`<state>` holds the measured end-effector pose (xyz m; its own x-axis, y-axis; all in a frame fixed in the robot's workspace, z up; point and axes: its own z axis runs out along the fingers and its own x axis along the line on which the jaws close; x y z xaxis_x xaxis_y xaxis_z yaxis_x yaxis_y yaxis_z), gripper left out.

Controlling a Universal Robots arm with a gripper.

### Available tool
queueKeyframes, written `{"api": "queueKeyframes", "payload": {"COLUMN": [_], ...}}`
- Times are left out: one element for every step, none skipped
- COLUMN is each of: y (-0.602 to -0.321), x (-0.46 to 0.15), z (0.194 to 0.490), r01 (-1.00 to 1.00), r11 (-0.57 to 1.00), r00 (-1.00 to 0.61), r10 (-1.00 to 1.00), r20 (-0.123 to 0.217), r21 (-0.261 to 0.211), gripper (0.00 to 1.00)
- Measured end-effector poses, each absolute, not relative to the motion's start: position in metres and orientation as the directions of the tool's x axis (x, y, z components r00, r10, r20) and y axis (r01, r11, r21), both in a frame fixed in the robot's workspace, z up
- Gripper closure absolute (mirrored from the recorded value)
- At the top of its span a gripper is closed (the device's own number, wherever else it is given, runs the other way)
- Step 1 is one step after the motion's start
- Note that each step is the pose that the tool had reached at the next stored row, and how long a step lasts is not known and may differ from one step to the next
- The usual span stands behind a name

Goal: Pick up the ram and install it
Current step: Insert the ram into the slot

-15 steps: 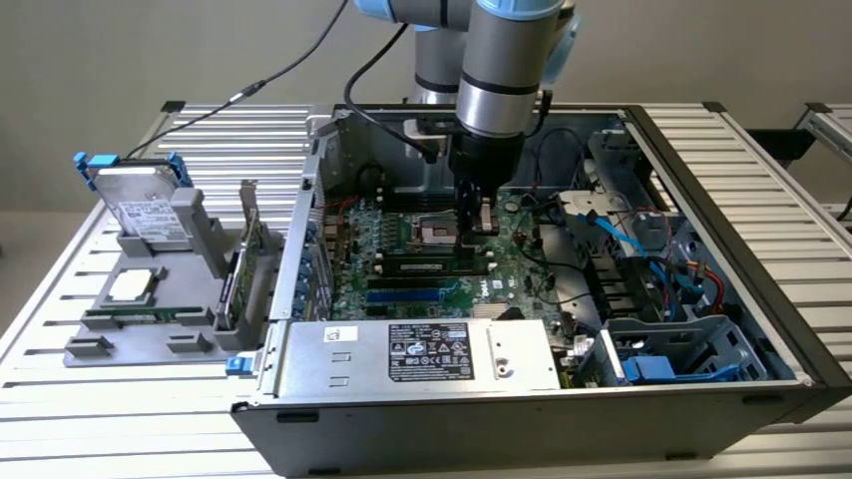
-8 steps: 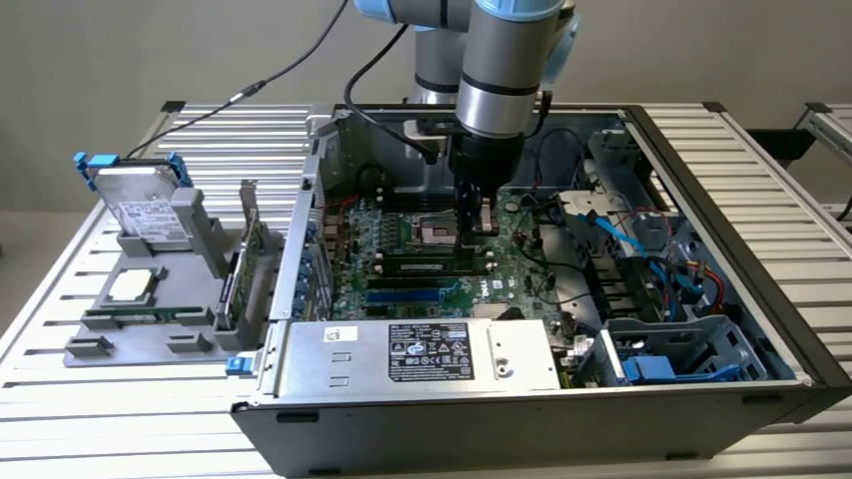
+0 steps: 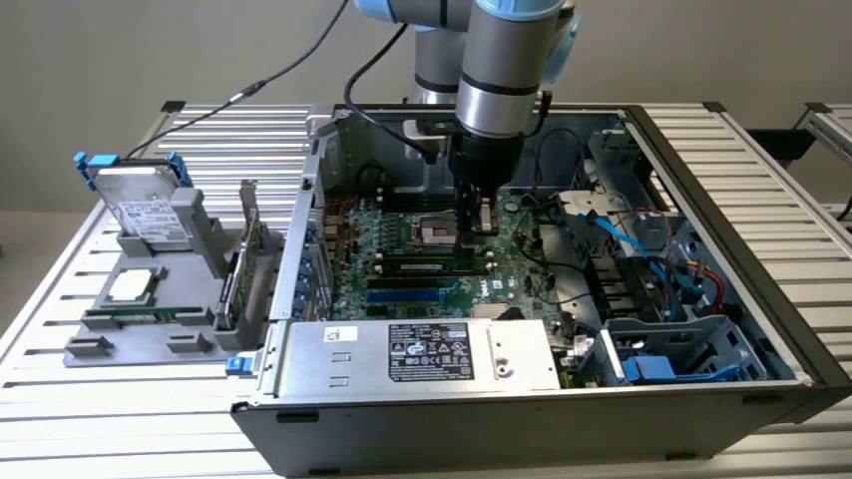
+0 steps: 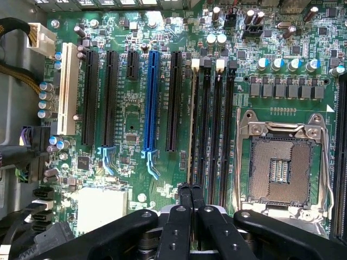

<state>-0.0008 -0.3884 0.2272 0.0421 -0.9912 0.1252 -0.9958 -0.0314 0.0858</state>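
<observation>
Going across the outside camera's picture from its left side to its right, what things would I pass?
Hard drive → upright green card with a metal bracket → robot arm, reaching down into the computer with its jaws shut → blue cable.

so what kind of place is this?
Probably a robotics lab or test bench for PC assembly: an opened desktop case on a slatted aluminium table, a grey fixture holding loose parts beside it, and a robot arm reaching into the case.
</observation>
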Motion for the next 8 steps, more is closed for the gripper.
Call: {"api": "queueKeyframes", "payload": {"y": [-0.388,-0.388,-0.388,-0.388,-0.388,-0.388,-0.388,-0.388], "x": [-0.001,-0.002,-0.003,-0.004,-0.006,-0.008,-0.01,-0.013], "z": [0.228,0.229,0.23,0.23,0.23,0.23,0.23,0.23], "r01": [-0.996,-0.996,-0.996,-0.996,-0.996,-0.996,-0.996,-0.996], "r11": [-0.032,-0.032,-0.032,-0.032,-0.032,-0.032,-0.032,-0.032], "r00": [0.042,0.042,0.042,0.042,0.042,0.042,0.042,0.042], "r10": [-0.991,-0.991,-0.991,-0.991,-0.991,-0.991,-0.991,-0.991], "r20": [0.126,0.126,0.126,0.126,0.125,0.126,0.126,0.126], "r21": [0.086,0.086,0.086,0.086,0.086,0.086,0.086,0.086], "gripper": [0.9,0.9,0.9,0.9,0.9,0.9,0.9,0.9]}}
